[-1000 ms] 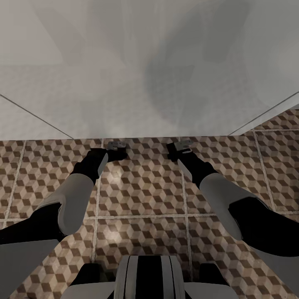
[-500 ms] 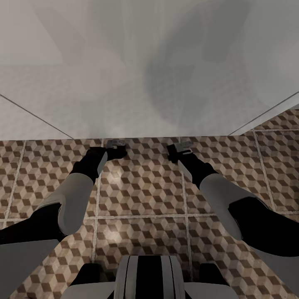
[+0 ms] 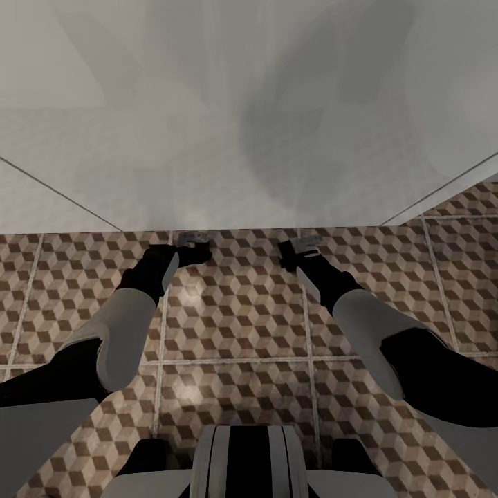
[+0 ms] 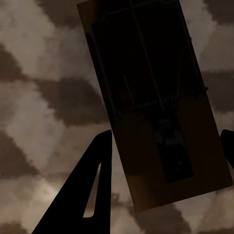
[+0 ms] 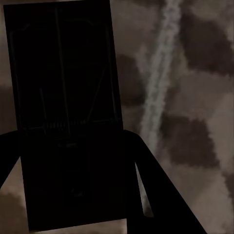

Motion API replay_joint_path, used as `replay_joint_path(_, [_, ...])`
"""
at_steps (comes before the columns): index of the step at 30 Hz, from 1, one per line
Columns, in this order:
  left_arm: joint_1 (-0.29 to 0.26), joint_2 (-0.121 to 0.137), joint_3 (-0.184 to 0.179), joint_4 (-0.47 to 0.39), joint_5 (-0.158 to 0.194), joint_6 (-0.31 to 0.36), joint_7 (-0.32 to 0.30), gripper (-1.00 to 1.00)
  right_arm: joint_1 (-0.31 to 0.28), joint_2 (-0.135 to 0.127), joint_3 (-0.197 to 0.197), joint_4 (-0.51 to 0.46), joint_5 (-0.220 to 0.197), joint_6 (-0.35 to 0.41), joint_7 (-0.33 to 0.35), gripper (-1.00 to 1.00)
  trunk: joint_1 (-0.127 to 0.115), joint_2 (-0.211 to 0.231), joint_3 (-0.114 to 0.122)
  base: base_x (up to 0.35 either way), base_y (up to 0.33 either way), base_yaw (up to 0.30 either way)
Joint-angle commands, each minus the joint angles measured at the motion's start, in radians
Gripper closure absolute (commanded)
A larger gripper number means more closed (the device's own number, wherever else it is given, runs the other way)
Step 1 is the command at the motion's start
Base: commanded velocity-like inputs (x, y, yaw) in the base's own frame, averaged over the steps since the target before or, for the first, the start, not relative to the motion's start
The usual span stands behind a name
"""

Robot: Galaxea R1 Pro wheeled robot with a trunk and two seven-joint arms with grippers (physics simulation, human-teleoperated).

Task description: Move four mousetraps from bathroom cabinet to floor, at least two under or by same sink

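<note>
A big pale grey wall (image 3: 207, 104) stands ahead. It is smooth and plain. Soft dark shadows (image 3: 304, 104) lie across it. Thin slanted lines (image 3: 62, 197) run along it low down at both sides.

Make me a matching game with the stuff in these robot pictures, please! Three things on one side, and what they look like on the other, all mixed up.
Things:
1. left gripper
2. right gripper
3. bathroom floor

Descriptions:
A. brown, beige and white cube pattern
B. fingers around a mousetrap whose tan wood shows
C. fingers around a mousetrap that looks almost black in shadow

Pairs: 1-B, 2-C, 3-A
</note>
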Motion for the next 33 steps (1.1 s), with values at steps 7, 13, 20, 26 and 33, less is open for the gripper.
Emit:
replay_joint_path(7, [0.0, -0.001, 0.007, -0.001, -0.015, 0.005, -0.005, 1.0, 0.0, -0.001, 0.009, -0.002, -0.014, 0.004, -0.009, 1.0, 0.0, 0.0, -0.001, 0.0, 0.0, 0.0])
replay_joint_path(13, [-0.003, 0.001, 0.007, 0.0, -0.017, 0.005, -0.002, 1.0, 0.0, 0.0, 0.009, -0.002, -0.014, 0.004, -0.009, 1.0, 0.0, 0.0, -0.001, 0.0, 0.0, 0.0])
replay_joint_path(20, [-0.021, 0.033, 0.007, 0.008, -0.016, 0.016, -0.001, 1.0, 0.0, 0.0, 0.009, -0.003, -0.014, 0.003, -0.009, 1.0, 0.0, 0.0, -0.001, 0.0, 0.0, 0.0])
replay_joint_path(26, [-0.03, 0.044, 0.007, 0.01, -0.016, 0.02, -0.001, 1.0, 0.0, 0.001, 0.009, -0.003, -0.014, 0.003, -0.009, 1.0, 0.0, 0.0, -0.001, 0.0, 0.0, 0.0])
replay_joint_path(33, [-0.041, 0.049, 0.007, 0.01, -0.015, 0.02, -0.001, 1.0, -0.001, 0.001, 0.009, -0.003, -0.013, 0.002, -0.009, 1.0, 0.0, 0.0, -0.001, 0.0, 0.0, 0.0])
